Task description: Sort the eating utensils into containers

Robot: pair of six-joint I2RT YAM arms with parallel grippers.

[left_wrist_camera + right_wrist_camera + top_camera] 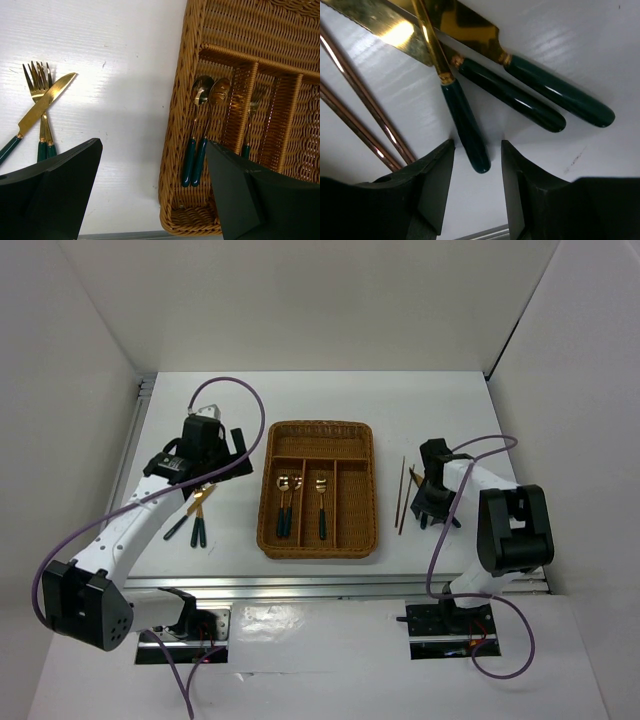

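Right pincer [476, 155], fingers apart, straddles the tip of a teal handle [462, 120] at lower centre; clamped so near the end, it could squirt free. Left pincer [154, 150] gapes too.

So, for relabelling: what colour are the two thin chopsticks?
Reddish-brown chopsticks; the right wrist view shows them best.
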